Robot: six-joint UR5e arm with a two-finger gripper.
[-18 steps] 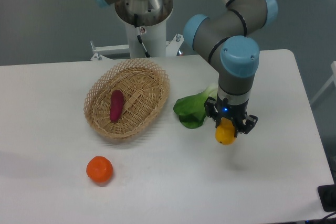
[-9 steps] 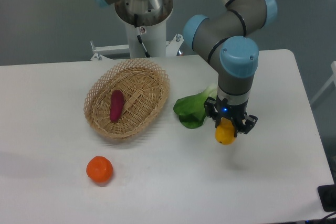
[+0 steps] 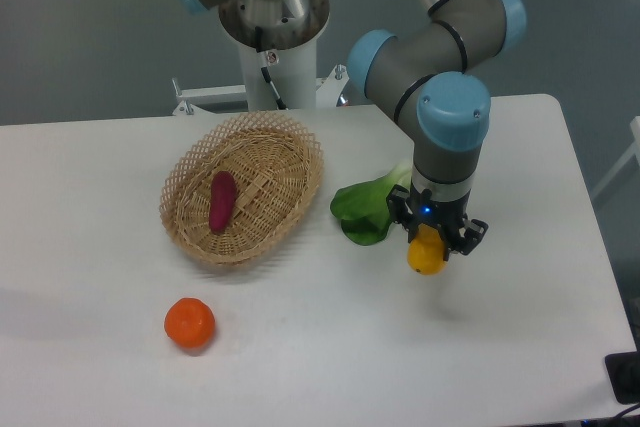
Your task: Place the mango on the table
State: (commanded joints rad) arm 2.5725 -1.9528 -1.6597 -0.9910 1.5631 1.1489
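Note:
The yellow-orange mango [image 3: 426, 256] hangs end-down between the black fingers of my gripper [image 3: 429, 244], which is shut on it. Only its lower half shows below the fingers. It is held a little above the white table [image 3: 330, 347], right of centre, with its shadow on the tabletop just below and to the right. The arm's blue-capped wrist stands straight above the gripper.
A green leafy vegetable [image 3: 366, 209] lies just left of the gripper. A woven wicker basket [image 3: 243, 187] holding a purple-red sweet potato [image 3: 221, 200] sits left of centre. A round orange [image 3: 189, 324] rests near the front left. The robot base stands behind the basket.
The gripper with the mango has shifted very slightly to the left; otherwise nothing has moved.

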